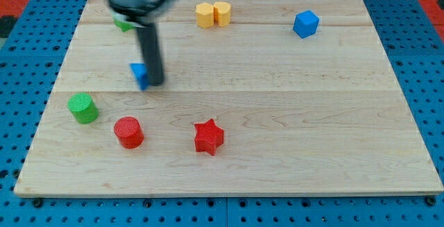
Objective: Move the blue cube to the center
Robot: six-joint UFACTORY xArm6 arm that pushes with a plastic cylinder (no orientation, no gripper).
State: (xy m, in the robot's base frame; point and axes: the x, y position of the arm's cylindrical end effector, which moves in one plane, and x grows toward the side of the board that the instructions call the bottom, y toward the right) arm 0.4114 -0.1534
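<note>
Green cylinder (83, 107): view's left, upright on the board, near the left edge.

Green block (123, 25): upper left, mostly hidden behind the rod (shape not clear).

Red cylinder (129, 131): lower left, right of the green cylinder, apart from it.

Small blue block (140, 73): left of centre, partly hidden by the rod; shape not clear.

My tip (155, 82): end of the dark rod, blurred, right against the small blue block's right side; contact looks likely but cannot be confirmed. No jaws here, so nothing is held.

Red star (209, 137): below centre, lying flat.

Two yellow blocks (213, 14): top centre, touching side by side.

Blue cube (306, 23): upper right, well apart from my tip and from the centre. It sits turned, one corner toward the view's bottom; no long axis (its sides look equal).

Board (291, 116): pale wood planks, grain running left to right.

Base (28, 53): blue perforated panel around the board; a red patch at the top left corner.
</note>
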